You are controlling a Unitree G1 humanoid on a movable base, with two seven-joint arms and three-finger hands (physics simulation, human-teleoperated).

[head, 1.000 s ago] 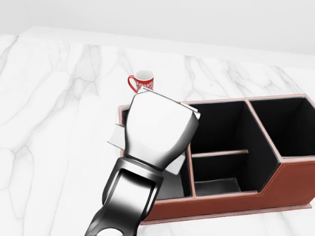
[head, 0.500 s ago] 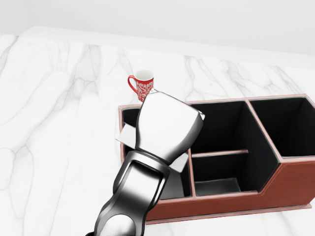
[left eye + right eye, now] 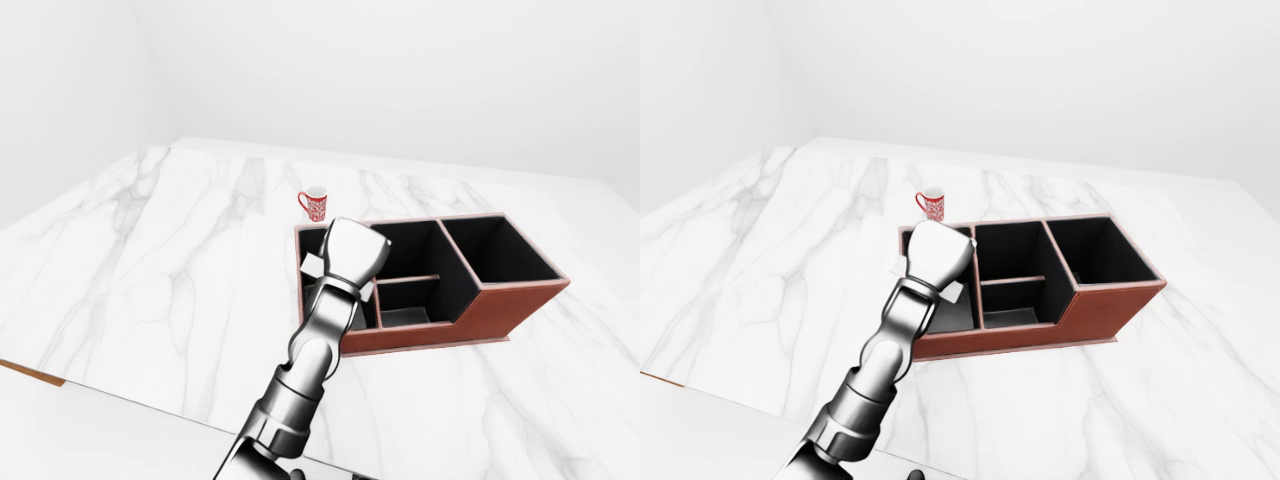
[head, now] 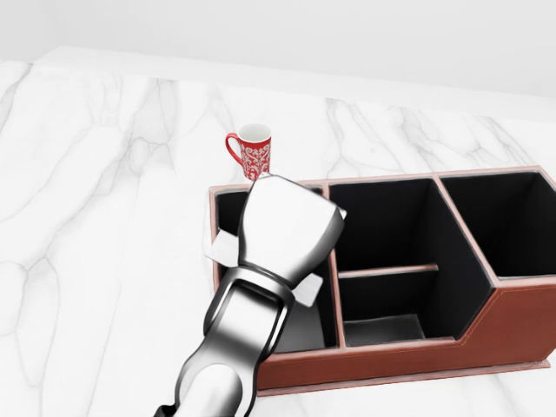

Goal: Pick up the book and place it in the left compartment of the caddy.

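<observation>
White book (image 4: 228, 248) under left hand (image 4: 287, 228)

One caddy (image 4: 486, 334), one mug (image 4: 254, 149), one book (image 4: 224, 249).

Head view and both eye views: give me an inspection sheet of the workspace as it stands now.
Surface: white marble counter, a wooden edge at the left-eye view's lower left.
Job's things: brown leather caddy with black compartments; pale flat book under the hand, over the left compartment.
Clutter: red patterned mug beyond the caddy.
Grippers: left hand over the left compartment, fingers hidden; right hand not seen.
Cables: nothing seen.
Surroundings: plain white walls.
</observation>
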